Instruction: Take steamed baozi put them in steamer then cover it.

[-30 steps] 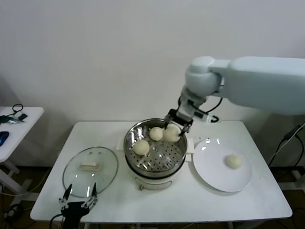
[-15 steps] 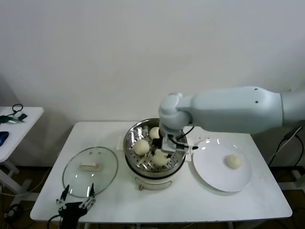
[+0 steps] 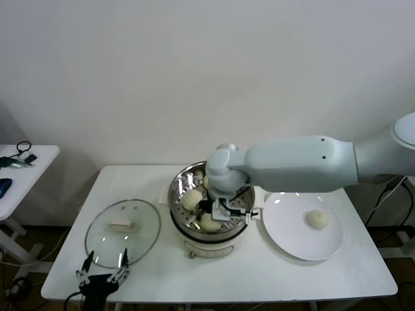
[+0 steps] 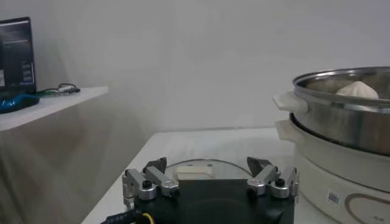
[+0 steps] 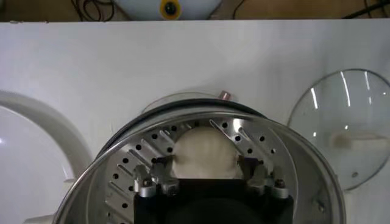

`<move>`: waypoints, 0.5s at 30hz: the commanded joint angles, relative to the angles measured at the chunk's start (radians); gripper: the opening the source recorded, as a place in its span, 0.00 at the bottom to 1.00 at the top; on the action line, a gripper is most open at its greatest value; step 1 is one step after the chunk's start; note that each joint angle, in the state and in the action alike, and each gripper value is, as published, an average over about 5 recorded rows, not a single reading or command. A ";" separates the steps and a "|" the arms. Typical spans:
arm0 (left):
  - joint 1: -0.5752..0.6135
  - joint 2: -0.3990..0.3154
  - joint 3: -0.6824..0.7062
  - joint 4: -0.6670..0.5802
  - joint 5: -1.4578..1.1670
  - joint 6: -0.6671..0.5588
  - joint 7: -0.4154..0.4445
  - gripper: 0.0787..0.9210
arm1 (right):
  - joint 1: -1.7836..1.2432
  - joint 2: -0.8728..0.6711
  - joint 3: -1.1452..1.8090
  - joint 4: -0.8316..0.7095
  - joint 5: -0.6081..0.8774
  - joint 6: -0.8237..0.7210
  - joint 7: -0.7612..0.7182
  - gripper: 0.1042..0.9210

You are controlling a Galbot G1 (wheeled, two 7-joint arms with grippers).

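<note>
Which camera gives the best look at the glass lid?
The head view: the whole cover lies flat on the table. The right wrist view shows most of it; the left wrist view only its handle and edge behind the left gripper.

The white table (image 3: pixel 311 275) carries three things directly. The steamer (image 3: pixel 188 178) stands in the middle on its white base. The cover (image 3: pixel 123 225) lies flat on the left, near the front edge. A white plate (image 3: pixel 292 234) lies just right of the steamer.

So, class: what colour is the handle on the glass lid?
White, on the glass lid; clearest in the head view.
</note>
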 commanded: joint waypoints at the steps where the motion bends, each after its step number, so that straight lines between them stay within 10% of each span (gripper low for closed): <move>1: 0.001 0.000 0.000 0.001 0.001 0.000 0.000 0.88 | 0.063 -0.047 0.025 -0.019 0.129 -0.007 -0.073 0.86; 15: -0.001 0.003 0.007 -0.006 0.000 -0.005 0.001 0.88 | 0.277 -0.421 -0.175 -0.316 0.686 -0.241 -0.186 0.88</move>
